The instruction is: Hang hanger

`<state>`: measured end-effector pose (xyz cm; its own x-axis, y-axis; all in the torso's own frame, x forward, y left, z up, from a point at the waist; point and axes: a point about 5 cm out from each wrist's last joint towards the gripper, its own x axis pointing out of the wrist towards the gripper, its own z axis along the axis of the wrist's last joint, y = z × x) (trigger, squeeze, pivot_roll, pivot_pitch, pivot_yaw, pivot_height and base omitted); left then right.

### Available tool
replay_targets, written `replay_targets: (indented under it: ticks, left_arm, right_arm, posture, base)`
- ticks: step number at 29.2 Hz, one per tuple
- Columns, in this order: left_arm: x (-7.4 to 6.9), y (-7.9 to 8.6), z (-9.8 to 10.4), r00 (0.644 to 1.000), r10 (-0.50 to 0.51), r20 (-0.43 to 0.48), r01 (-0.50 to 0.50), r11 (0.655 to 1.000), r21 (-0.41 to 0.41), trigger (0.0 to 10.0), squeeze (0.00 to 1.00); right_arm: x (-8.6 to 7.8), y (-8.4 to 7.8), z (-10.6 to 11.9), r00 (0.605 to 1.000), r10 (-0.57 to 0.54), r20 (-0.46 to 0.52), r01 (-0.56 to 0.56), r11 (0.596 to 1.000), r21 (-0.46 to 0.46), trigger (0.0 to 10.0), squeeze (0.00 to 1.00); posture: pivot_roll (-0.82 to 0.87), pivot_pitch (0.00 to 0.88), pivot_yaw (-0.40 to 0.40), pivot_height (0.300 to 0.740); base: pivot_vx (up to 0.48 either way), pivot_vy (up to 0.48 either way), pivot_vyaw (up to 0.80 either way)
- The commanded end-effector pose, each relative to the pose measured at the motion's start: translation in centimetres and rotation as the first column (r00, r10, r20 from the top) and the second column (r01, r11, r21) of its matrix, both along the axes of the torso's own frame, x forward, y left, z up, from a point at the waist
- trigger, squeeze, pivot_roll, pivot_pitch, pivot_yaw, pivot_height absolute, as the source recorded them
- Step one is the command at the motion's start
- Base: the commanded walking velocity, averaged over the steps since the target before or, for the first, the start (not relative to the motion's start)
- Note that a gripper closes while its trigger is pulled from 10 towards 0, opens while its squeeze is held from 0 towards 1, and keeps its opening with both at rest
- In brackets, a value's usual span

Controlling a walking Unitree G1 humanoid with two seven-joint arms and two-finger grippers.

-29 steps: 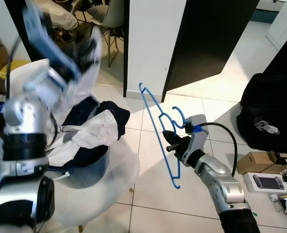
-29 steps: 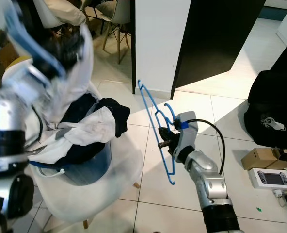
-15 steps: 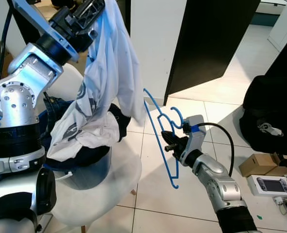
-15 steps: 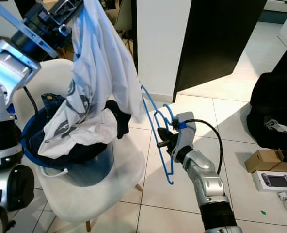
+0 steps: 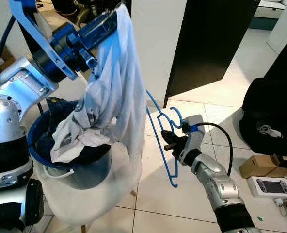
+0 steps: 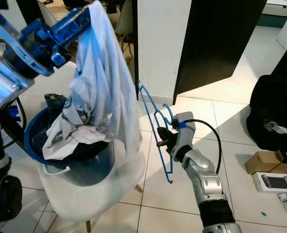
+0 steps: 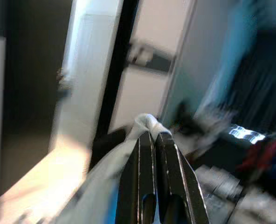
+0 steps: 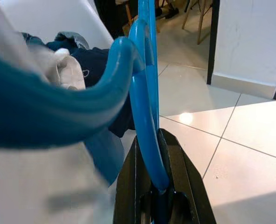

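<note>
Up front in the head views, my right gripper (image 5: 168, 141) pinches the blue hanger (image 5: 160, 131) just beside the white shirt (image 5: 115, 92), which my left gripper (image 5: 115, 16) dangles over the bucket (image 6: 92, 167). At the left wrist, fingers (image 7: 142, 177) clamp cloth; at the right wrist, the hanger sits wedged. I fear the hook snagging folds. No readable writing.

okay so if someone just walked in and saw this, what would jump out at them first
Probably the white shirt, lifted high by the left gripper above a blue laundry bucket that sits on a white chair. Next, the blue hanger, held in the air by the right gripper beside the shirt, over the tiled floor.
</note>
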<state>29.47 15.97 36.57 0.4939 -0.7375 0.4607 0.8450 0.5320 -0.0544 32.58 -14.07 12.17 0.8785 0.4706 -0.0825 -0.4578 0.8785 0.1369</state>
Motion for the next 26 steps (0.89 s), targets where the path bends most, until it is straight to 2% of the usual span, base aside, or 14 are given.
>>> replay_targets:
  ticks: [1, 7, 9, 12, 13, 14, 15, 16, 17, 18, 20, 21, 23, 26]
  left_arm:
    - [0.7, 0.3, -0.8, 0.994, 0.112, -0.004, -0.111, 0.990, 0.086, 0.0, 0.00]
    - [3.1, 2.3, -3.0, 0.917, 0.397, -0.030, -0.379, 0.893, 0.243, 0.0, 0.00]
    - [3.4, 3.0, -3.2, 0.895, 0.445, -0.031, -0.424, 0.871, 0.247, 0.0, 0.00]
    - [3.9, 6.1, -2.3, 0.781, 0.624, -0.020, -0.609, 0.769, 0.195, 0.0, 0.00]
    - [3.9, 6.1, -2.3, 0.781, 0.624, -0.020, -0.609, 0.769, 0.195, 0.0, 0.00]
    - [4.0, 7.5, -1.7, 0.720, 0.694, -0.020, -0.683, 0.713, 0.159, 0.0, 0.00]
    - [3.8, 9.1, -0.9, 0.627, 0.779, 0.002, -0.772, 0.622, 0.130, 0.0, 0.00]
    - [3.8, 9.1, -0.9, 0.627, 0.779, 0.002, -0.772, 0.622, 0.130, 0.0, 0.00]
    - [3.3, 11.2, 0.0, 0.497, 0.868, 0.012, -0.865, 0.494, 0.093, 0.0, 0.00]
    - [3.3, 11.2, 0.0, 0.497, 0.868, 0.012, -0.865, 0.494, 0.093, 0.0, 0.00]
    - [1.9, 13.9, 1.3, 0.257, 0.966, 0.027, -0.966, 0.255, 0.041, 0.0, 0.00]
    - [1.9, 13.9, 1.3, 0.257, 0.966, 0.027, -0.966, 0.255, 0.041, 0.0, 0.00]
    - [1.1, 14.0, 1.8, 0.166, 0.984, 0.062, -0.986, 0.165, 0.022, 0.0, 0.00]
    - [1.0, 13.4, 2.0, 0.162, 0.983, 0.091, -0.987, 0.162, 0.015, 0.0, 0.00]
  right_arm:
    - [0.0, -0.1, -0.1, 1.000, -0.008, 0.010, 0.008, 1.000, -0.004, 10.0, 0.00]
    - [0.0, -0.1, -0.2, 1.000, -0.005, 0.011, 0.005, 1.000, -0.004, 10.0, 0.00]
    - [0.0, -0.1, -0.2, 1.000, -0.004, 0.011, 0.004, 1.000, -0.004, 10.0, 0.00]
    - [0.0, -0.2, -0.2, 1.000, -0.003, 0.011, 0.003, 1.000, -0.005, 10.0, 0.00]
    - [0.0, -0.2, -0.2, 1.000, -0.003, 0.011, 0.003, 1.000, -0.005, 10.0, 0.00]
    - [0.0, -0.2, -0.2, 1.000, -0.003, 0.011, 0.003, 1.000, -0.005, 10.0, 0.00]
    - [0.0, -0.2, -0.2, 1.000, -0.002, 0.011, 0.002, 1.000, -0.004, 10.0, 0.00]
    - [0.0, -0.2, -0.2, 1.000, -0.002, 0.011, 0.002, 1.000, -0.004, 10.0, 0.00]
    - [0.0, -0.3, -0.2, 1.000, -0.002, 0.011, 0.002, 1.000, -0.004, 10.0, 0.00]
    - [0.0, -0.3, -0.2, 1.000, -0.002, 0.011, 0.002, 1.000, -0.004, 10.0, 0.00]
    - [0.0, -0.3, -0.2, 1.000, -0.001, 0.010, 0.001, 1.000, -0.003, 10.0, 0.00]
    - [0.0, -0.3, -0.2, 1.000, -0.001, 0.010, 0.001, 1.000, -0.003, 10.0, 0.00]
    - [0.0, -0.3, -0.2, 1.000, -0.001, 0.010, 0.001, 1.000, -0.002, 10.0, 0.00]
    - [0.1, -0.3, -0.2, 1.000, -0.001, 0.009, 0.001, 1.000, -0.002, 10.0, 0.00]
  posture:
    - [-0.01, 0.049, -0.015, 0.740]
    - [0.00, 0.047, -0.017, 0.740]
    - [-0.01, 0.047, -0.017, 0.740]
    - [-0.01, 0.047, -0.021, 0.740]
    - [-0.01, 0.047, -0.021, 0.740]
    - [-0.01, 0.047, -0.021, 0.740]
    - [0.00, 0.049, -0.023, 0.740]
    - [0.00, 0.049, -0.023, 0.740]
    - [0.00, 0.050, -0.024, 0.740]
    - [0.00, 0.050, -0.024, 0.740]
    - [0.00, 0.053, -0.024, 0.740]
    - [0.00, 0.053, -0.024, 0.740]
    - [0.00, 0.056, -0.027, 0.740]
    - [0.00, 0.056, -0.027, 0.740]
  base:
    - [0.000, 0.000, 0.00]
    - [0.000, 0.000, 0.00]
    - [0.000, 0.000, 0.00]
    - [0.000, 0.000, 0.00]
    - [0.000, 0.000, 0.00]
    - [0.000, 0.000, 0.00]
    - [0.000, 0.000, 0.00]
    - [0.000, 0.000, 0.00]
    - [0.000, 0.000, 0.00]
    - [0.000, 0.000, 0.00]
    - [0.000, 0.000, 0.00]
    - [0.000, 0.000, 0.00]
    - [0.000, 0.000, 0.00]
    - [0.000, 0.000, 0.00]
